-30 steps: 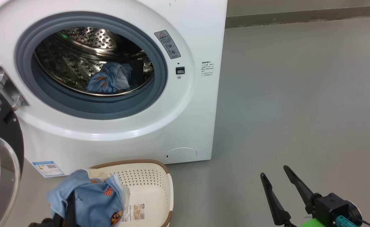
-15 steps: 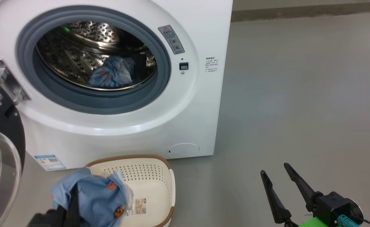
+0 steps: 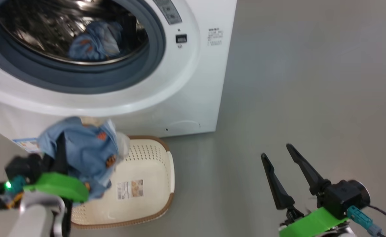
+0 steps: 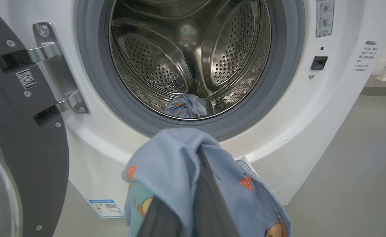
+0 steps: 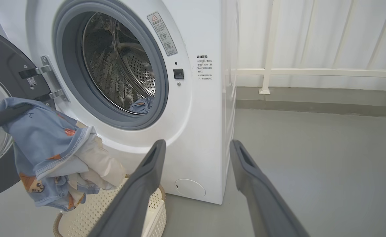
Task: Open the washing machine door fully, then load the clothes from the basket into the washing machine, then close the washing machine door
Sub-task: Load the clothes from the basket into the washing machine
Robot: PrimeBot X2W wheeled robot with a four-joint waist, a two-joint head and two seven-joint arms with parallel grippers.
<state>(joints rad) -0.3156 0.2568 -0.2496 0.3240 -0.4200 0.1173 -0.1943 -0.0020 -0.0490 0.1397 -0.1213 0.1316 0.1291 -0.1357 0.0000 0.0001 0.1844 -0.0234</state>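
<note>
The washing machine [image 3: 193,82] stands with its washing machine door [image 4: 22,131] swung wide open to the left. One piece of the clothes [image 3: 94,41] lies in the steel drum. My left gripper [image 3: 61,144] is shut on another light blue garment [image 3: 84,151] and holds it above the left side of the basket [image 3: 147,184], below the drum opening. In the left wrist view the garment [image 4: 176,164] drapes over my fingers and partly hides them. My right gripper [image 3: 277,151] is open and holds nothing, low over the floor to the right of the basket.
Bare grey floor [image 3: 311,82] stretches to the right of the machine. A white railing [image 5: 311,72] in front of a pale curtain stands behind it. The basket's bottom shows a label sticker [image 3: 130,189]. The open door's hinge bracket [image 4: 51,69] sits left of the drum.
The head camera has tipped downward, so the whole picture has shifted. My left gripper has moved the garment closer to the machine. The right gripper stays open.
</note>
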